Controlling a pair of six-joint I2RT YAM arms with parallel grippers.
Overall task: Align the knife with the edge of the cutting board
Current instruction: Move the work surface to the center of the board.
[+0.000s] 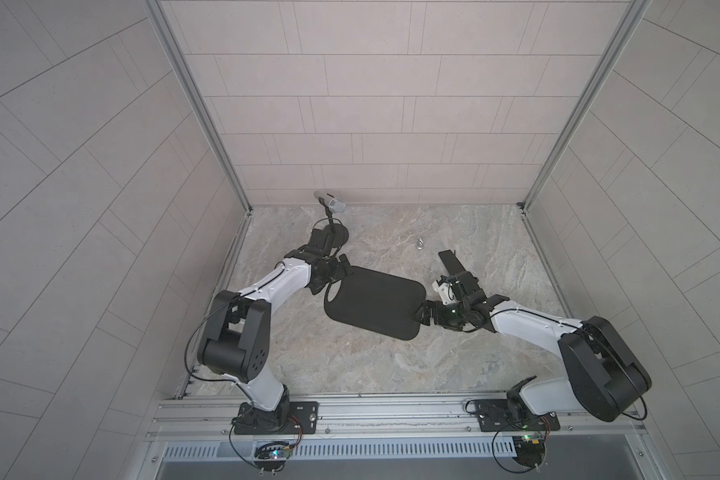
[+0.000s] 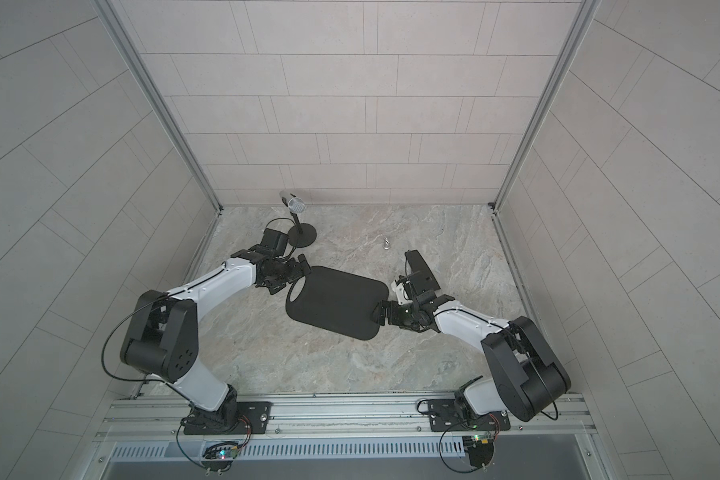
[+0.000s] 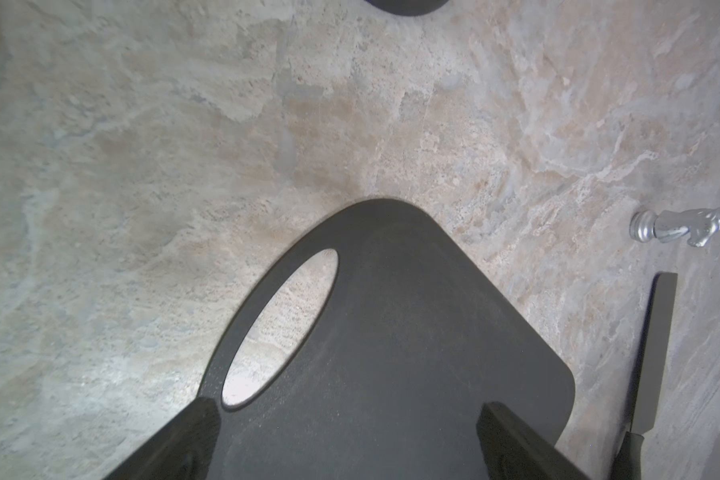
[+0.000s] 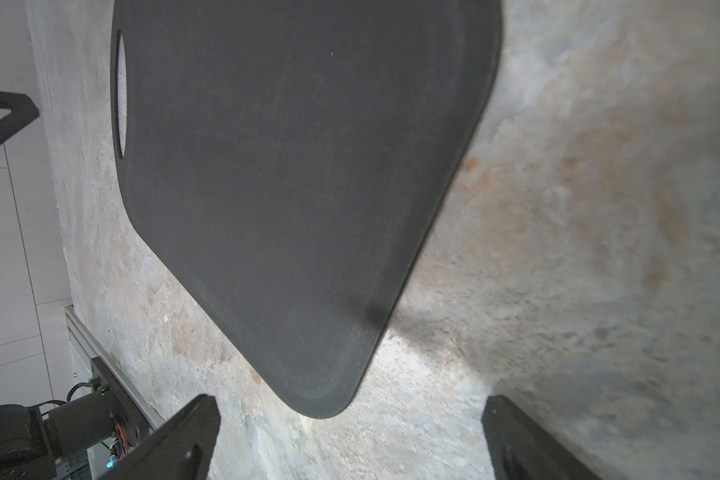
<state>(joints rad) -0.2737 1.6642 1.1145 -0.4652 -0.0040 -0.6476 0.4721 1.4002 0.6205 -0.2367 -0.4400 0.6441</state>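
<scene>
Clearly, right tool gapes (beside cutting board).

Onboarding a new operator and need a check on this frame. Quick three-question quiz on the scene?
1. True or false: the knife lies on top of the cutting board.
2. Which end of the board does the left gripper hover at? A) the handle-hole end B) the plain end C) neither
3. Fill in: the right gripper is ___ (open or shut).

Key
1. False. It lies on the table, apart from the board, beyond its plain end.
2. A
3. Open, at the board's plain end, holding nothing.
</scene>
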